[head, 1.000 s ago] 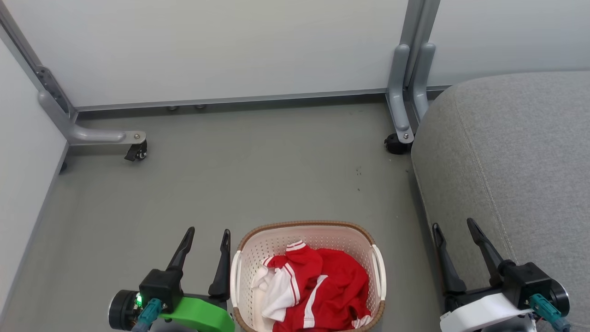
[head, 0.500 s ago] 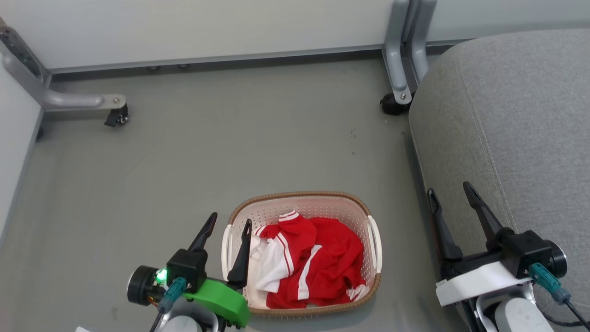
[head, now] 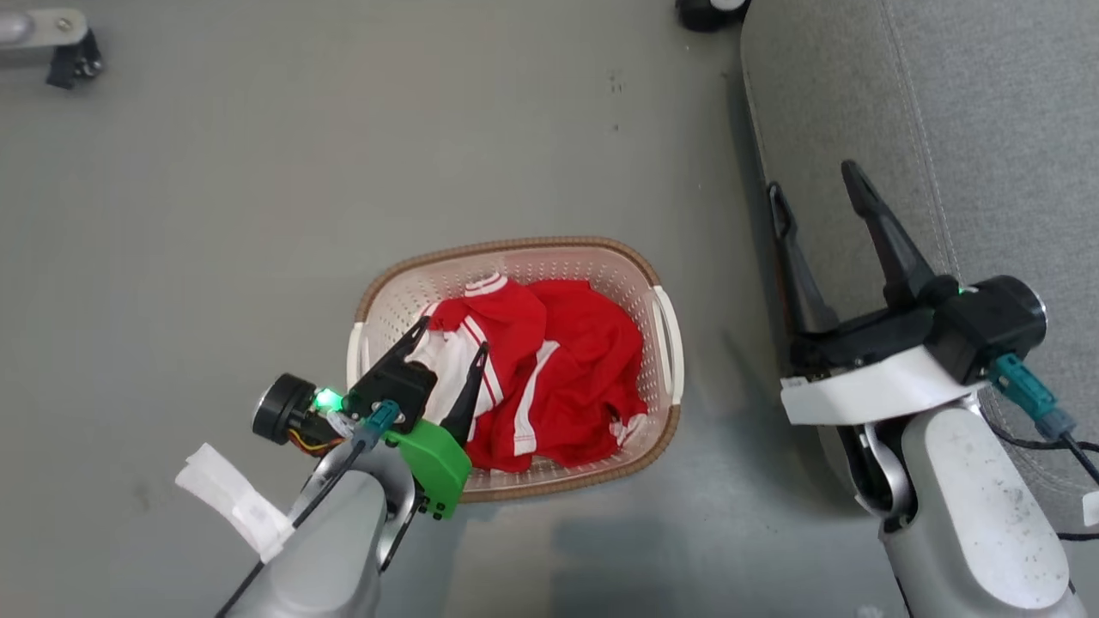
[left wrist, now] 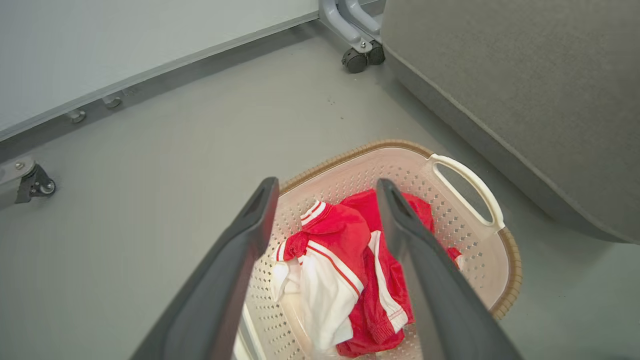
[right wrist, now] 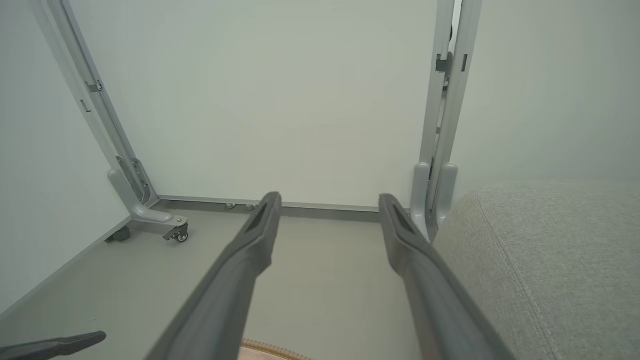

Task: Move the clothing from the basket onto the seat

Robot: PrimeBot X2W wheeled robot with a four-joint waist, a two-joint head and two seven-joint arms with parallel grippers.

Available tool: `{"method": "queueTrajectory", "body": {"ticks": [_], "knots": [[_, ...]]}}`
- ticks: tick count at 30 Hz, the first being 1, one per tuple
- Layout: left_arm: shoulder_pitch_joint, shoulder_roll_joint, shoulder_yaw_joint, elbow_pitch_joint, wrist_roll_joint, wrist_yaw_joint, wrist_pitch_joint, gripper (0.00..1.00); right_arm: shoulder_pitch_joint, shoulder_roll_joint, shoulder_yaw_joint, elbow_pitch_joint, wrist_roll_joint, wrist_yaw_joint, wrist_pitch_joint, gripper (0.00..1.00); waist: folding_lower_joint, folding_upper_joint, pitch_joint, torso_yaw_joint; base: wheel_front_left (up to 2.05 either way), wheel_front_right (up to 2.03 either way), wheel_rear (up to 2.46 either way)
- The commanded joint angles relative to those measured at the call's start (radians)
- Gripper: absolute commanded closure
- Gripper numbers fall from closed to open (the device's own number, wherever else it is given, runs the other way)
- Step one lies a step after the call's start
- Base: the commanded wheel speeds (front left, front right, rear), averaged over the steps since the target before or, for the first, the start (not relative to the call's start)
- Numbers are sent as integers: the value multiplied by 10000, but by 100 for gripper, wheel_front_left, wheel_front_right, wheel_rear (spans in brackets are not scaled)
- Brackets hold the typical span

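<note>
The cream perforated basket (head: 515,245) with a brown rim stands on the grey floor. The clothing (head: 567,360), red with white stripes, lies bunched inside it. My left gripper (head: 453,335) hangs open above the basket's left side, fingers pointing over the white part of the clothing, holding nothing. In the left wrist view the clothing (left wrist: 340,235) lies between and below the spread fingers of that gripper (left wrist: 327,182), inside the basket (left wrist: 480,235). My right gripper (head: 812,176) stands open and empty at the left edge of the grey seat (head: 987,129).
Grey partition legs on castors stand at the back left (head: 64,56) and by the seat's far corner (left wrist: 357,57). Pale partition walls (right wrist: 280,100) close off the back. Bare grey floor (head: 258,189) lies left of and beyond the basket.
The head camera has tipped downward, so the whole scene has shifted. My left gripper has moved right, from beside the basket to above its left side and the clothing. Both grippers stay open.
</note>
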Motion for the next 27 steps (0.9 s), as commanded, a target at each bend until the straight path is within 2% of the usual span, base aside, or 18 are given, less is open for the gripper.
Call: {"method": "queueTrajectory", "body": {"ticks": [1, 6, 12, 16, 23, 27], "knots": [[-616, 186, -195, 505, 153, -35, -7, 0, -398, 37, -16, -112, 49, 1, -30, 0, -2, 0, 2010, -1173, 0, 0, 0], [-2132, 292, -794, 1926, 348, -76, -9, 0, -1087, 37, -5, -390, -46, 1, -30, 0, -2, 0, 3069, -1614, 0, 0, 0], [-3690, 427, -1597, 3242, 336, -86, -1, 0, -1677, 202, -509, -790, -111, 1, -30, 0, -2, 0, 4312, -2037, 0, 0, 0], [-4508, 580, -2064, 4282, 523, -87, 331, 0, -1988, 272, -589, -962, -66, 1, -30, 0, -2, 0, 4910, -2304, 0, 0, 0], [-5227, 747, -2254, 5296, 668, 140, 792, 0, -2390, 488, -428, -1247, 1, 1, -30, 0, -2, 0, 5561, -2725, 0, 0, 0], [-5378, 920, -2346, 5536, 766, 577, 981, 0, -2437, 539, -322, -1366, 188, 1, -30, 0, -2, 0, 5746, -2896, 0, 0, 0]]}}
